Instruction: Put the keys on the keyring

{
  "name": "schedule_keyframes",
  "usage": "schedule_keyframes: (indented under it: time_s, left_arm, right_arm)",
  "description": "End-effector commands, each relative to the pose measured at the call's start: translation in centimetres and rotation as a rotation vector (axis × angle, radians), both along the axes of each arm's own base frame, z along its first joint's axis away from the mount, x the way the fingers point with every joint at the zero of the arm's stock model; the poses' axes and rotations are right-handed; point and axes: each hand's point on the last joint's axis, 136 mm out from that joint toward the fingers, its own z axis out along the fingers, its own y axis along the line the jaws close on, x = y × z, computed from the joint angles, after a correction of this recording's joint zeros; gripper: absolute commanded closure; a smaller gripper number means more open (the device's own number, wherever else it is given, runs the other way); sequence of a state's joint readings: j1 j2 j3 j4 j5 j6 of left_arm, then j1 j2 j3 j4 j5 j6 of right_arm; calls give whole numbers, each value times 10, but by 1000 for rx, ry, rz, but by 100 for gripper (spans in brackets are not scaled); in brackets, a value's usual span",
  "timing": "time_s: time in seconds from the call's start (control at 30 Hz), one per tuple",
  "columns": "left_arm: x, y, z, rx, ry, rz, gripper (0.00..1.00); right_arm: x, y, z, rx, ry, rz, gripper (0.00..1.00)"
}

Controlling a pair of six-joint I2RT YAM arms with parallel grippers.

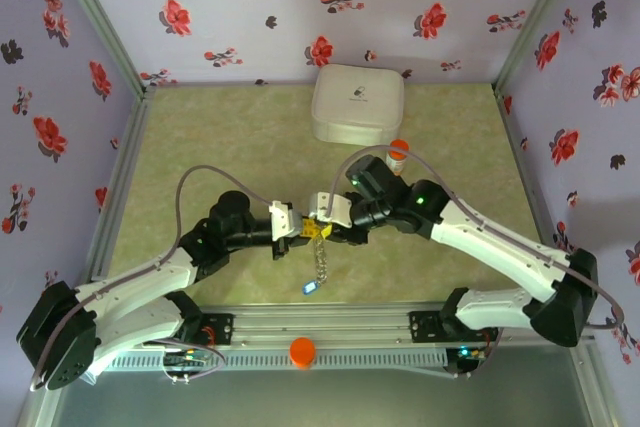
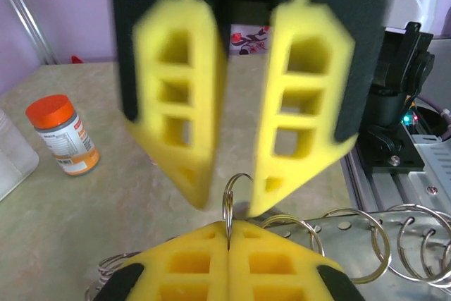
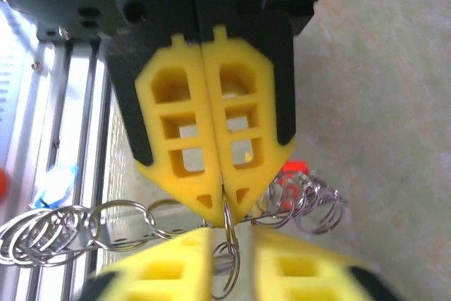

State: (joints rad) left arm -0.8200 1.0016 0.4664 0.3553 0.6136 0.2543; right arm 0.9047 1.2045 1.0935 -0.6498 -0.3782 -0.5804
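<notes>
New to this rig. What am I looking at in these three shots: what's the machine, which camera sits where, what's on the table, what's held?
These are two robot arms bolted at the near edge of a table, each ending in a two-finger gripper with yellow pads. One picture looks down from above; the other two come from cameras on the left and right wrists. A white box and an orange-capped bottle stand on the table. The left gripper is shut on a small metal ring. A string of rings with a blue tag trails from there. The right gripper faces it, jaws open around that ring.

White box [image 1: 358,104], orange-capped bottle [image 1: 398,153]
</notes>
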Motion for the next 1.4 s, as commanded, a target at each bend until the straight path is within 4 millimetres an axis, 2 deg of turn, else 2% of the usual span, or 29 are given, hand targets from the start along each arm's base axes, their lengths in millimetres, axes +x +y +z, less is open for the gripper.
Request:
schedule_keyframes:
  time_s: [0.0,0.13,0.37,0.6,0.7,0.8,0.83,0.87,0.93,1.03,1.17,1.37]
  left_arm:
    - [-2,-2,17,-66,-42,-12,100]
    - [-2,-2,20,-103,-45,-9,100]
    - [-2,-2,19,-111,-49,-8,100]
    - [-3,-1,25,-138,-61,-6,100]
    - [-4,1,31,-162,-75,-6,100]
    - [-2,3,50,-251,-105,17,100]
    - [-2,4,55,-275,-112,23,100]
    - [-2,5,56,-279,-113,26,100]
    - [-2,5,49,-261,-107,29,100]
    - [-2,7,43,-255,-105,34,100]
    - [1,6,43,-280,-94,40,100]
    - [3,4,51,-343,-73,45,100]
  right_arm:
    - [4,-7,16,160,83,-87,68]
    - [3,-10,3,213,138,-138,68]
    - [-1,-7,5,260,179,-148,70]
    - [0,-6,3,236,182,-136,96]
    - [4,-7,-7,197,173,-145,100]
    - [6,3,-13,206,201,-126,100]
    - [7,6,-10,223,204,-121,100]
    - [8,8,-8,236,203,-122,94]
    - [11,6,2,278,170,-136,72]
    - [12,-6,9,321,117,-172,60]
    - [6,-13,2,346,80,-165,57]
    - [1,-5,-6,395,78,-132,56]
